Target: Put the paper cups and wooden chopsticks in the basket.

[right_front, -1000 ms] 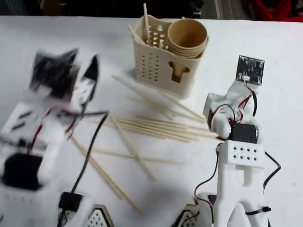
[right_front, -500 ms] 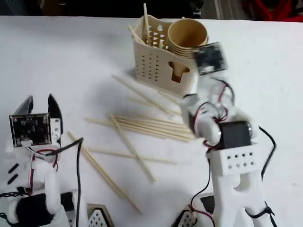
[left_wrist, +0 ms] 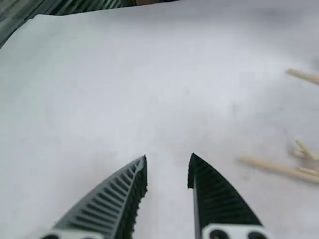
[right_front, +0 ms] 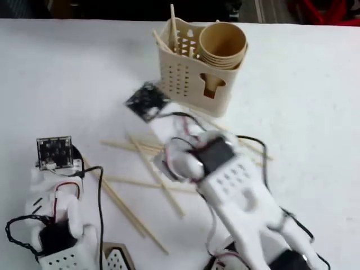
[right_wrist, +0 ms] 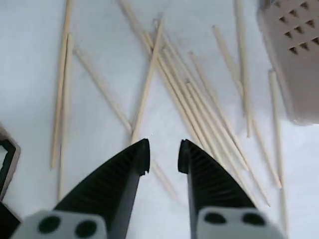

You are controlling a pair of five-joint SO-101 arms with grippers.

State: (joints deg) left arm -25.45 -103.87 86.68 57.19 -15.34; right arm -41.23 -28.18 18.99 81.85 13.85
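Note:
A cream perforated basket (right_front: 185, 76) stands at the back of the white table, with stacked paper cups (right_front: 223, 44) in its right half and a few wooden chopsticks (right_front: 172, 25) upright in its left. Several loose chopsticks (right_front: 143, 163) lie scattered in front of it. The right arm (right_front: 225, 180) stretches over that pile; my right gripper (right_wrist: 163, 152) hangs open just above the chopsticks (right_wrist: 187, 107), holding nothing, and the basket's corner (right_wrist: 294, 55) lies beyond. My left gripper (left_wrist: 168, 164) is open over bare table at the front left, with chopstick ends (left_wrist: 279, 168) off to one side.
The left arm (right_front: 56, 214) sits folded at the table's front left edge. Black cables (right_front: 101, 197) run from both arms near the front. Bare white tabletop (right_front: 67, 73) spreads to the left of the basket and also to its right.
The right arm has swung from the right side leftward, over the chopstick pile. The left arm has drawn back toward the front left corner.

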